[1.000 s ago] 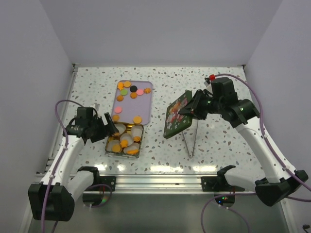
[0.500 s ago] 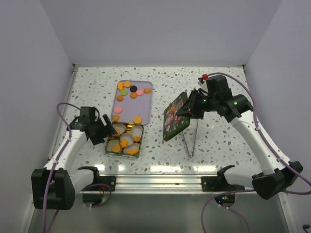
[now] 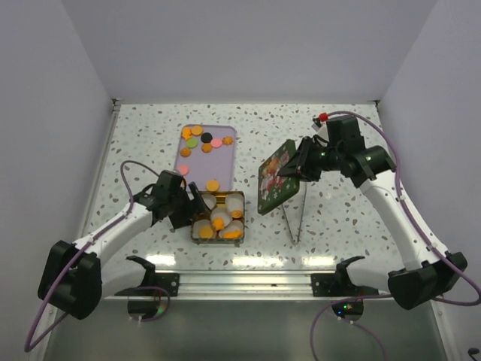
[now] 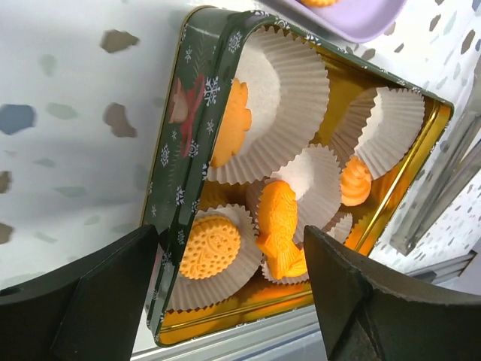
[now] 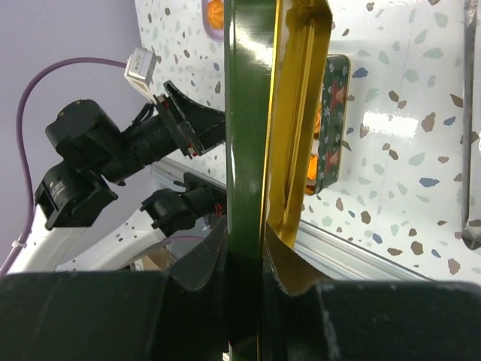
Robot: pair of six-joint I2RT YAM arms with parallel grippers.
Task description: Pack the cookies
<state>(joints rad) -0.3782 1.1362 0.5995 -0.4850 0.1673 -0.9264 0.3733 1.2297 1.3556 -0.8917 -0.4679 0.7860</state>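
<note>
Slid rightward by the left arm's wide-spread fingers [image 4: 98, 301], the green-and-gold metal tin [image 3: 219, 218] of orange cookies [image 4: 212, 247] sits at the near-right corner of the lilac plastic tray [image 3: 225, 162], nearer the green lid [image 3: 276, 177] pinched in the right fingers [image 5: 199, 274] for closing.

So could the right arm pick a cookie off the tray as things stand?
Probably not: the right gripper is shut on the lid, held on edge. The cookies on the tray lie uncovered, but the lid must go down first.

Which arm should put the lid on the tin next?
Right. The right gripper is shut on the lid, held on edge beside the tin; the left gripper sits open astride the tin's end.
</note>
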